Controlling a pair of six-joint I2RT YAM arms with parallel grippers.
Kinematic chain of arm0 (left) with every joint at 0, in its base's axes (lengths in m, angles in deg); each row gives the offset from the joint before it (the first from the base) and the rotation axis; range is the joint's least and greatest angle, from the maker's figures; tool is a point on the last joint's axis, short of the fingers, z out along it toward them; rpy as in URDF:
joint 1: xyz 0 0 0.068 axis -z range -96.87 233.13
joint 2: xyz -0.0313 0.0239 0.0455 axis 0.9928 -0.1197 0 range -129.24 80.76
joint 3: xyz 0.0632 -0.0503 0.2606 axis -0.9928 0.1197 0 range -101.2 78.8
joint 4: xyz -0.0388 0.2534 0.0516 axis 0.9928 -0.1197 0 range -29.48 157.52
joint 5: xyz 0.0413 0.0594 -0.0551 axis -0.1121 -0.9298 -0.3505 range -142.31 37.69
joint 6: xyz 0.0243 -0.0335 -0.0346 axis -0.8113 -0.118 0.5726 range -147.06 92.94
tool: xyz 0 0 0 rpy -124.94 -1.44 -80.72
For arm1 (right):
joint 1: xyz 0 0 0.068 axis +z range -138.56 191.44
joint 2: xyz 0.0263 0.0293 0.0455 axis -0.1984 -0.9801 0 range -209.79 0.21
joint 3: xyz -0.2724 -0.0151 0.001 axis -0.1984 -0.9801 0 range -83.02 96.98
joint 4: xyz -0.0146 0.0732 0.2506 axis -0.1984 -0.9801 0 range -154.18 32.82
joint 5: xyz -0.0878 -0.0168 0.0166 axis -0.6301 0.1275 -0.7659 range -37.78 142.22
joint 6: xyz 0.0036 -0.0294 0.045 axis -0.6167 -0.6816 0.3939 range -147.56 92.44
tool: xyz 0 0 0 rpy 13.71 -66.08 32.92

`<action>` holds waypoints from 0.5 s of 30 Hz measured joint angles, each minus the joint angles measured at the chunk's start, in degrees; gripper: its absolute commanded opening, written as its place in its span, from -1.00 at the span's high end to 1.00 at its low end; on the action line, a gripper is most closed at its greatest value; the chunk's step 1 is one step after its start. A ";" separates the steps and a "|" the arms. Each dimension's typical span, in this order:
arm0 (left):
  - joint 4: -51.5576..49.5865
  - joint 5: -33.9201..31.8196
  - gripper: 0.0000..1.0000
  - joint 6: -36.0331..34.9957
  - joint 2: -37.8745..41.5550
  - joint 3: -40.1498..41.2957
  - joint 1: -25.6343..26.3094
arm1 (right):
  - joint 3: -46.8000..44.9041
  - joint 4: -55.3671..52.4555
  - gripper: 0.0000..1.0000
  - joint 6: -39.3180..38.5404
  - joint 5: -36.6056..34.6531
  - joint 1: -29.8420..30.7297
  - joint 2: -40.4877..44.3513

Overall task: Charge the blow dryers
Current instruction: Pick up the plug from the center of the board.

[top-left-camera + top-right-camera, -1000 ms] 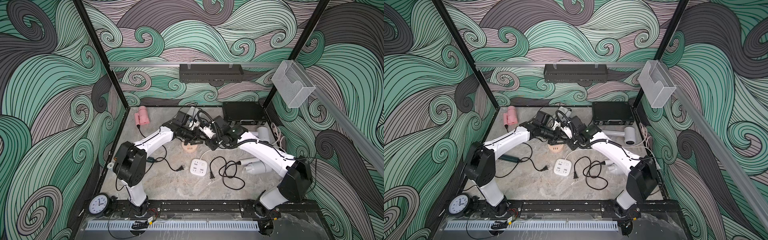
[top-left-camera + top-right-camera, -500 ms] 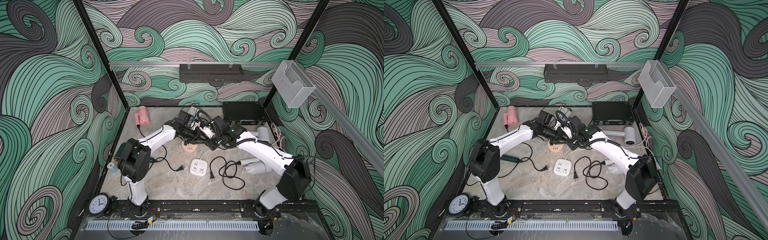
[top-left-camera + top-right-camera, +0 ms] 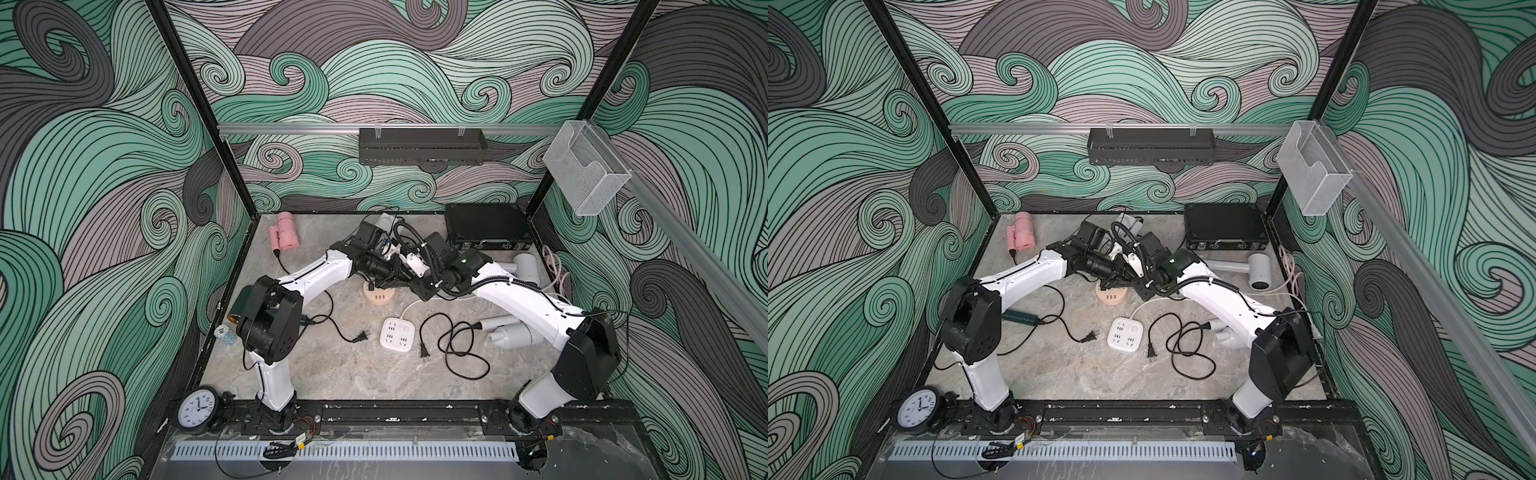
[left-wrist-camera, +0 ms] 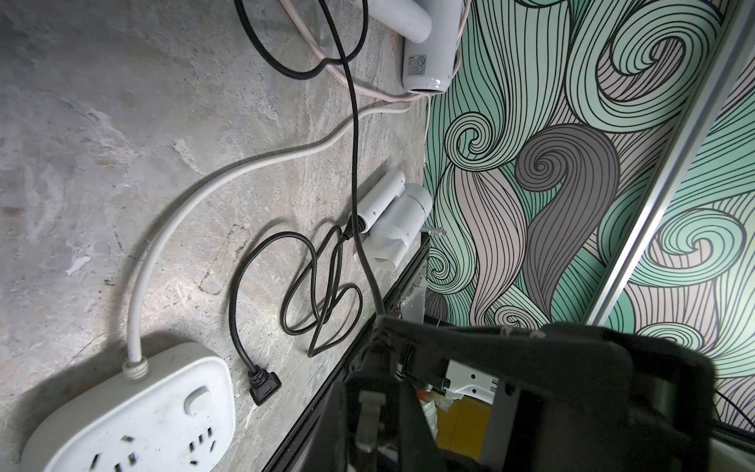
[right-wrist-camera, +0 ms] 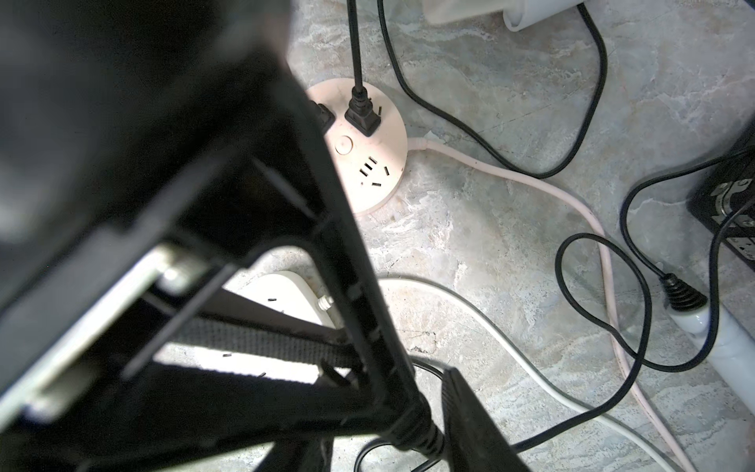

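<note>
Both grippers meet above the round peach hub. My left gripper is shut on a black plug whose cord runs away from it. My right gripper stands open, one finger just apart from that plug's strain relief. The blow dryers lie around: pink back left, dark green by the left arm, and white ones at the back, right and front right. Two black plugs sit in the peach hub.
A square white hub lies mid-table, a loose plug and coiled cord beside it. Another loose plug lies to its left. A black case stands back right. A clock leans at the front left.
The left gripper has closed on the black plug while the right gripper has opened off it. The left arm's shoulder has swung a little.
</note>
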 measured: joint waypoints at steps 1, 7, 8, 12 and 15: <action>0.17 0.09 0.85 0.22 -0.02 0.00 0.00 | 0.02 0.04 -0.14 0.02 -0.09 0.00 0.02; 3.04 0.46 0.90 2.43 -0.17 0.04 0.44 | -0.11 0.39 -0.28 0.57 0.07 -0.22 3.04; 3.56 0.44 0.90 2.89 -0.28 0.07 0.57 | -0.22 0.48 -0.28 0.81 0.55 -0.44 4.33; 5.05 0.39 0.91 3.91 -0.52 0.20 0.63 | -2.58 1.11 -0.29 3.45 4.92 -3.69 12.17; 6.84 0.33 0.91 4.85 -0.52 1.03 0.61 | -7.52 3.85 -0.21 9.42 10.58 -8.83 20.41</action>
